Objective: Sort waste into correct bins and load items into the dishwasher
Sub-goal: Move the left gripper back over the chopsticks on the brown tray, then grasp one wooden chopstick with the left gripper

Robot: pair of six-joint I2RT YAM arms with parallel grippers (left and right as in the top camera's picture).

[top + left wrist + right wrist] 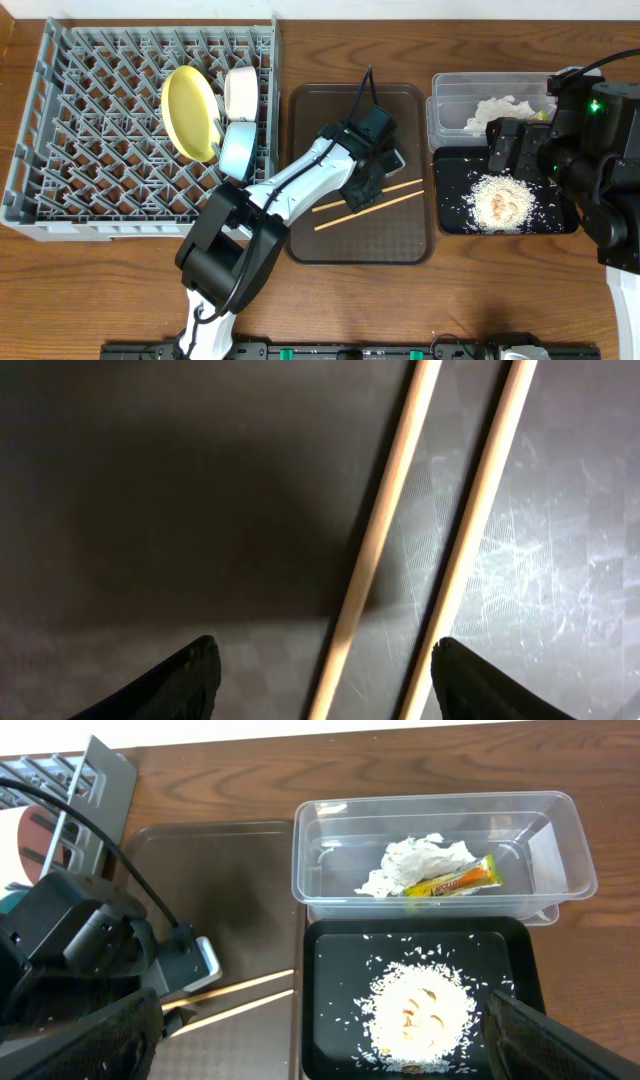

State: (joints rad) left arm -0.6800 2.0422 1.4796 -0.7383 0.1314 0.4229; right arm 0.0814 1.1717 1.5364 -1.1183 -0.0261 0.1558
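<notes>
The grey dish rack (60, 180) filled the left of the table and already carried the yellow plate (190, 110), the white bowl (240, 88) and the light blue bowl (238, 148), all standing among its pegs near the right side. Beside it lay the brown serving tray (390, 245), and to its right the clear tub (330, 830) held the tissue (415, 865) and wrapper (455, 880), while the black tray (330, 950) held the rice crumbs (420, 1005). The right gripper (330, 1050) hung spread apart and empty over that black tray. The step in hand looked to be the pickup of the 2 chopsticks (375, 550), which lay near each other, not quite parallel, on the brown tray. The left gripper (325, 680) hovered low over them, unclenched and holding nothing, with both sticks between its fingertips (180, 680). The right-hand stick ran close to 1 tip, so a small shift to centre the pair would probably help. Closing slowly near mid-length should gather both sticks together; a grasp toward 1 end risked tilting or dropping 1.
</notes>
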